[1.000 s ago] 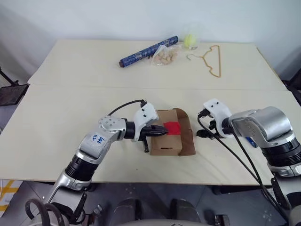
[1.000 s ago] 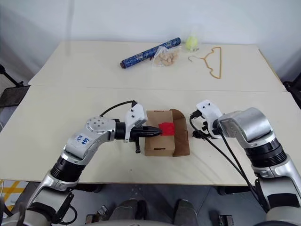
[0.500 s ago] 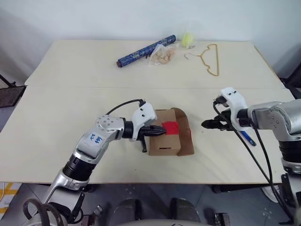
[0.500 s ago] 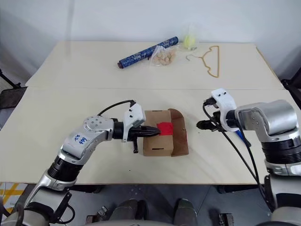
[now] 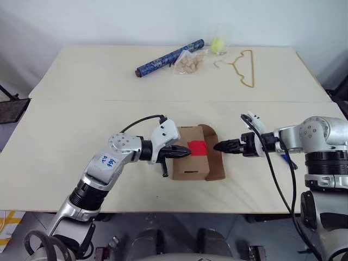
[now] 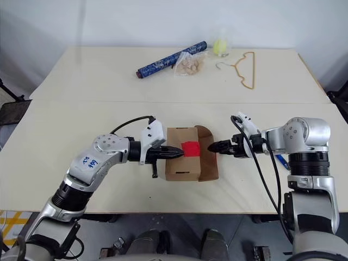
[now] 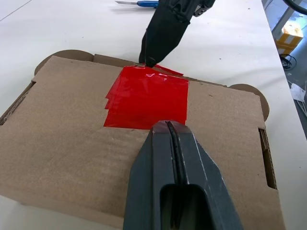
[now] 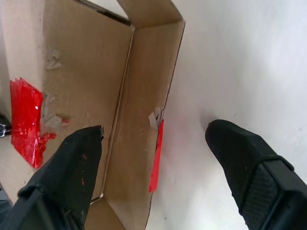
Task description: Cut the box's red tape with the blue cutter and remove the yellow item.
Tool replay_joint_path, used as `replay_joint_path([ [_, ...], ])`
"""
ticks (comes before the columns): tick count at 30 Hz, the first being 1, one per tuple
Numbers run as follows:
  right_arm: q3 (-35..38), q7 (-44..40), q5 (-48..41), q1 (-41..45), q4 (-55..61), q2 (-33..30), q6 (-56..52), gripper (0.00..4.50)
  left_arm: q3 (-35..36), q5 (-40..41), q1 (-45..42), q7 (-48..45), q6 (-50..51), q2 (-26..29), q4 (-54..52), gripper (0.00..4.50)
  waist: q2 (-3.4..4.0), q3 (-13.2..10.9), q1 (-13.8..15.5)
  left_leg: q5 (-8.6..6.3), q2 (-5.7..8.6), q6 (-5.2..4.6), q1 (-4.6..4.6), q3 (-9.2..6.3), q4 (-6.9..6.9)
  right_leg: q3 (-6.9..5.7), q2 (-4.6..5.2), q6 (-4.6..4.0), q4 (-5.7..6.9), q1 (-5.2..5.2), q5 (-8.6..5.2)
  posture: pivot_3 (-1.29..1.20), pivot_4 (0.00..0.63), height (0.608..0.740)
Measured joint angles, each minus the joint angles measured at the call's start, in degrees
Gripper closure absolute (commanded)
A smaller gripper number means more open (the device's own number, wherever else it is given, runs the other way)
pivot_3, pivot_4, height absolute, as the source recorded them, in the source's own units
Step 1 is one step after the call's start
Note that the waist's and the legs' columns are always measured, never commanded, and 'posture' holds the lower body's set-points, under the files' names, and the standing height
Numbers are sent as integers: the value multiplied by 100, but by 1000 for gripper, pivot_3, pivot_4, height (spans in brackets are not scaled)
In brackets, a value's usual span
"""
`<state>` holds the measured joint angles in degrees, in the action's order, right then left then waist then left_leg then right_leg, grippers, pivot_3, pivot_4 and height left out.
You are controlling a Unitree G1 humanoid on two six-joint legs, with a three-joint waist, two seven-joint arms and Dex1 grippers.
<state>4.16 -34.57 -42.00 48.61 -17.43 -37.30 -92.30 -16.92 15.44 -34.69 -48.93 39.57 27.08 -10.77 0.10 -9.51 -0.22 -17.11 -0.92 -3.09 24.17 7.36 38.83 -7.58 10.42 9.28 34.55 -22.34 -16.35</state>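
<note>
The box (image 5: 191,159) sits on the table (image 5: 81,136), its red tape (image 5: 198,147) on top and one flap hanging open on the right. The left gripper (image 5: 185,153), fingers pressed shut and holding nothing, rests on the box top at the tape's edge. The right gripper (image 8: 158,148), spread wide and empty, straddles the open flap, one finger seemingly touching the tape. The blue cutter (image 5: 286,159) lies on the table well right of the box.

Bright, even overhead light, soft shadows on the table (image 5: 70,136), sharp focus throughout.
</note>
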Motion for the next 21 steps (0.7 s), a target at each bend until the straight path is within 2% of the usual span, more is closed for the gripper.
replay_joint_path([
  [1,-37,-50,-31,0,-14,0,0,670,3,0,0,1,5,4,-2,4500,0,0,-1,0,0,0,0,1,0,0,0,0,0,0,0,0,150,740],
  [9,-347,-438,-199,-42,-84,247,-1,3118,18,0,19,16,51,16,-57,4500,0,0,-3,0,-1,0,0,3,1,3,0,0,4,-3,0,0,150,740],
  [18,-660,-712,52,12,-356,378,350,3118,26,7,24,1,51,42,-62,4500,0,0,-13,0,-2,1,-1,5,1,4,-1,0,8,-5,0,0,150,740],
  [21,-753,-796,167,50,-432,443,509,3685,62,10,24,-2,51,60,-52,4500,0,0,-28,0,-2,1,-3,7,2,5,-1,0,9,-5,0,0,150,740],
])
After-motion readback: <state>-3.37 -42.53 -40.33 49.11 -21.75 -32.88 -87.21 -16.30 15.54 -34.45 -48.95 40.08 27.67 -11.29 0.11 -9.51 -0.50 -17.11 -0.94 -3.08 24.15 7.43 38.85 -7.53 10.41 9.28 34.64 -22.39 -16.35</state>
